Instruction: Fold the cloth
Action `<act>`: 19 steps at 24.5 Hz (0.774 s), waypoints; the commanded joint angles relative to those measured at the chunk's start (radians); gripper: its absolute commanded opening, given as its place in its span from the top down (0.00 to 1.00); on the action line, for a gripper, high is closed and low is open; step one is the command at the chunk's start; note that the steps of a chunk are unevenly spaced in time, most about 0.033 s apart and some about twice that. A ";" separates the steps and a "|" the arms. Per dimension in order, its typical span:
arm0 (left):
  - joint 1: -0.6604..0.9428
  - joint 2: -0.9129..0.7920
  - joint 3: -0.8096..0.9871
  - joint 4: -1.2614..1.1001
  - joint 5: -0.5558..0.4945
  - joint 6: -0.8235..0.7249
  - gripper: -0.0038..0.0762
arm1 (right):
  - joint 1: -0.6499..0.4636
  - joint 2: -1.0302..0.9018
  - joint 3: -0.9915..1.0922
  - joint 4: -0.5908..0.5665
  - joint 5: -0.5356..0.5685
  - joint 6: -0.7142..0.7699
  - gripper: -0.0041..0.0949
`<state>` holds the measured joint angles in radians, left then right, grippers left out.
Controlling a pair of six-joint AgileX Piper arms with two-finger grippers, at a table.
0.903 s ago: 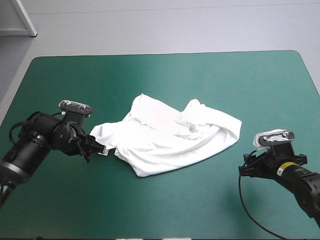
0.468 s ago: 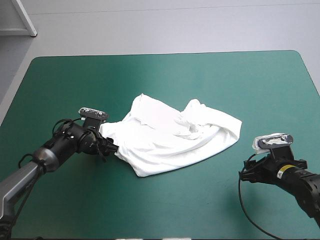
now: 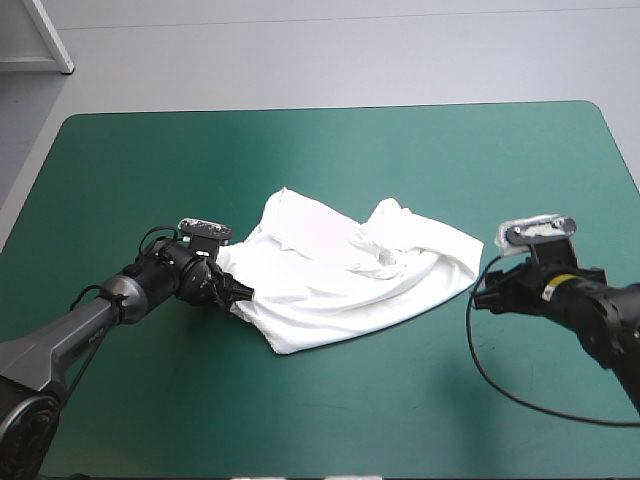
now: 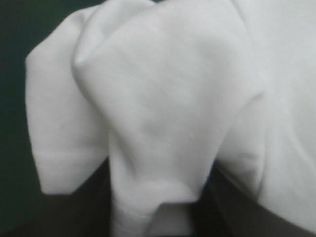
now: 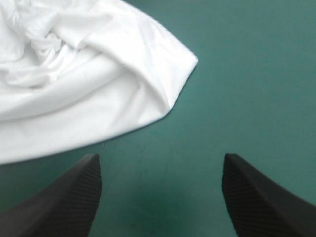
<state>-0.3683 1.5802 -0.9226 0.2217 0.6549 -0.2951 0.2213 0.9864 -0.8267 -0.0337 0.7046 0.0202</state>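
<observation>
The white T-shirt (image 3: 340, 270) lies crumpled in the middle of the teal-green table. My left gripper (image 3: 238, 293) is at the shirt's left edge, closing on a sleeve-like flap. In the left wrist view that flap of the T-shirt (image 4: 163, 98) fills the picture and runs down between my fingers, which show only as dark shapes beneath it. My right gripper (image 3: 482, 297) is held open above the cover just off the shirt's right corner. In its own view the T-shirt (image 5: 74, 74) lies ahead of the right gripper (image 5: 158, 197), a bare strip of cover between them.
Bare teal-green cover (image 3: 330, 400) surrounds the shirt on all sides. The table's far edge (image 3: 330, 108) runs along the back.
My left gripper has moved right and come down onto the shirt's left flap. My right gripper has moved in toward the shirt's right corner.
</observation>
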 commanded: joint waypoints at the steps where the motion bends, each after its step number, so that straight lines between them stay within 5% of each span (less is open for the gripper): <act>1: 0.000 0.007 0.003 0.004 0.025 0.010 0.83 | 0.001 0.120 -0.138 -0.042 -0.060 0.007 0.31; 3: 0.000 0.007 0.003 0.004 0.033 0.010 0.96 | -0.006 0.187 -0.190 -0.042 -0.057 0.007 0.31; 19: 0.000 -0.140 0.003 -0.004 0.043 0.000 0.96 | -0.042 0.662 -0.305 -0.018 -0.081 -0.020 0.31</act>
<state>-0.3686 1.4872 -0.8991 0.2138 0.6974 -0.2869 0.1891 1.6472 -1.1021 -0.0612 0.6608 0.0082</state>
